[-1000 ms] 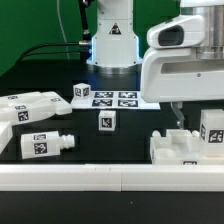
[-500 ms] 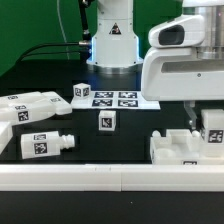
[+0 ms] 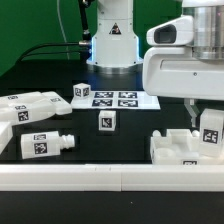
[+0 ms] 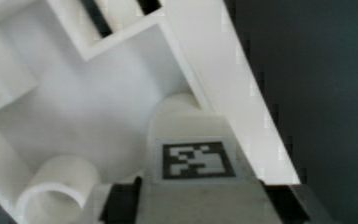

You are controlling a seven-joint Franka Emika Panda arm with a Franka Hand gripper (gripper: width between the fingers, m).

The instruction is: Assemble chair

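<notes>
My gripper (image 3: 204, 118) is at the exterior view's right, shut on a white tagged chair piece (image 3: 211, 130) and holding it upright in the white chair slab (image 3: 176, 150). In the wrist view the tagged piece (image 4: 199, 150) sits between my two dark fingers (image 4: 130, 203), right against the white slab frame (image 4: 87, 80). A pegged leg (image 3: 45, 143) and a wide white piece (image 3: 25, 107) lie at the left. Two small tagged cubes (image 3: 82, 91) (image 3: 106, 121) stand near the middle.
The marker board (image 3: 115, 99) lies flat behind the nearer cube, in front of the robot base (image 3: 112, 45). A long white border rail (image 3: 90, 178) runs along the front edge. The table is black.
My gripper has stayed in place and has now closed on the tagged piece. The loose parts have not moved.
</notes>
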